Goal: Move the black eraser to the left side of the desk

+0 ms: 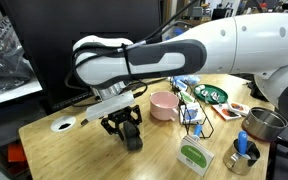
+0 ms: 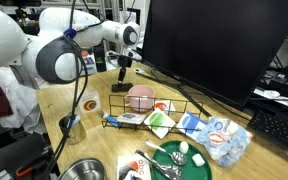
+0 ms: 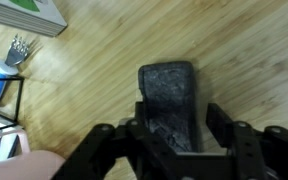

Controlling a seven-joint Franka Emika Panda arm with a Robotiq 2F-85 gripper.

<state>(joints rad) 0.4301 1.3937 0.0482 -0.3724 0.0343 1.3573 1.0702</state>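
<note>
The black eraser [image 3: 169,95] is a dark blocky chunk lying on the light-wood desk [image 3: 254,50], between my gripper's fingers [image 3: 179,110]. The left finger sits against the eraser. A strip of wood shows between the eraser and the right finger, so the jaws are open around it. In both exterior views the gripper [image 1: 124,124] [image 2: 124,66] is low over the desk [image 1: 84,140]. There the eraser [image 1: 132,139] is just below the fingers, between the white grommet [image 1: 62,125] and the pink bowl [image 1: 164,105].
A large black monitor [image 2: 209,45] stands behind the gripper. A wire rack [image 1: 194,112], a green plate [image 1: 212,95], a metal cup [image 1: 265,123], a steel pot and a green card [image 1: 194,155] crowd the desk beyond the pink bowl [image 2: 141,97].
</note>
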